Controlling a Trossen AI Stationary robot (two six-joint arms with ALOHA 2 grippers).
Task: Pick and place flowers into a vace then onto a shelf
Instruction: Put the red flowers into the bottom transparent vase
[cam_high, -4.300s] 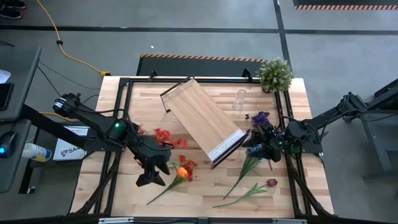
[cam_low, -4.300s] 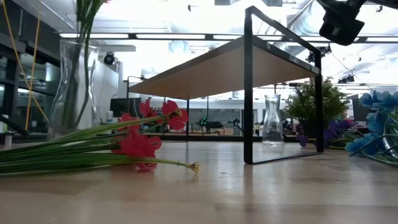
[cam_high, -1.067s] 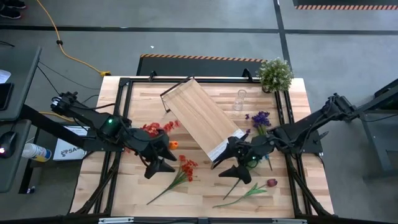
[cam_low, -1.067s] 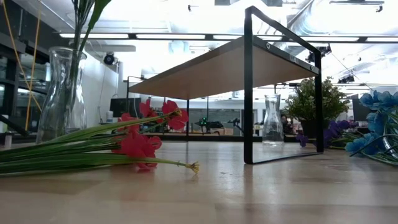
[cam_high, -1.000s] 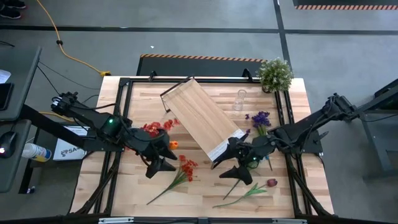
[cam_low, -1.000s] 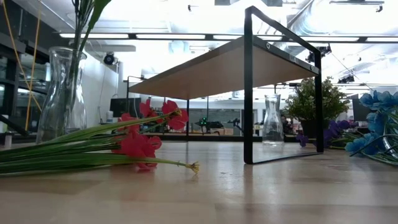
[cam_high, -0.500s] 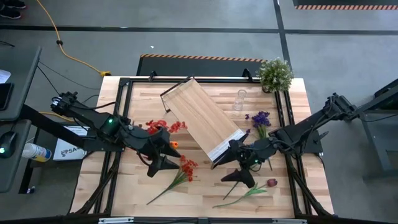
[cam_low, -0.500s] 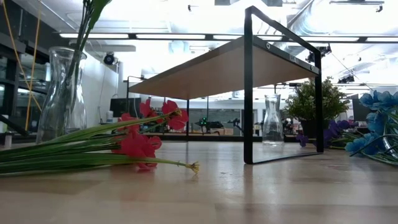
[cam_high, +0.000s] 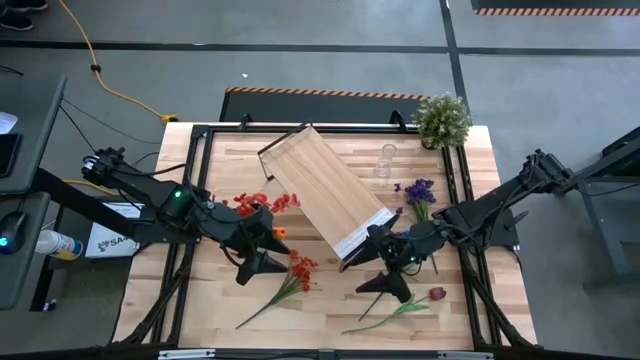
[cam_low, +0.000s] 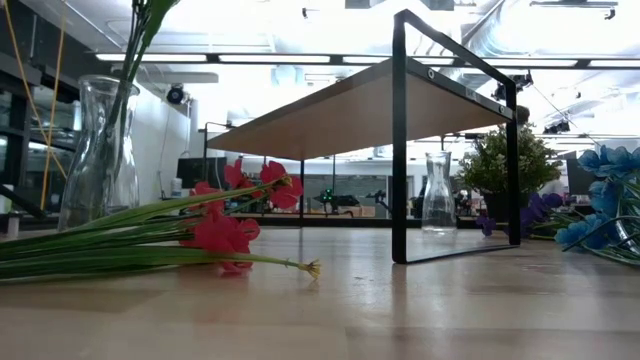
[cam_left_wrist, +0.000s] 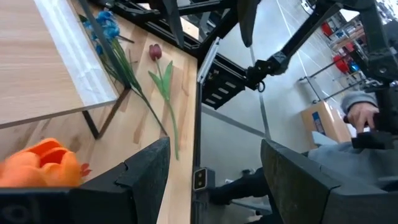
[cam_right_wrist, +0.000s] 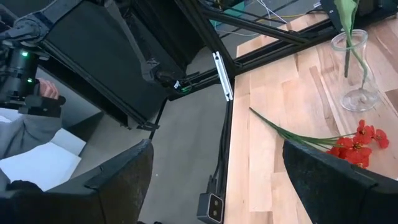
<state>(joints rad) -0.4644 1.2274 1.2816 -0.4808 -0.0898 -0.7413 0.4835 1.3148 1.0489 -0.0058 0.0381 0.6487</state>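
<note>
From above I see the shelf (cam_high: 328, 193) lying diagonally in the middle of the table (cam_high: 460, 310). My left gripper (cam_high: 262, 266) stands open beside the red flowers (cam_high: 298, 268). My right gripper (cam_high: 390, 284) stands open near the dark red flower (cam_high: 437, 294), toward the table's front edge.

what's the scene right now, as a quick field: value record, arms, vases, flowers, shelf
left gripper: open, empty, above the table left of the shelf
right gripper: open, empty, near the shelf's white end
shelf: stands askew mid-table, nothing on top
vase with stems: upright, holds green stems
empty vase: upright beside the shelf's far side
red flowers: lying flat on the table
dark red flower: lying near the right gripper
potted plant: far right corner
</note>
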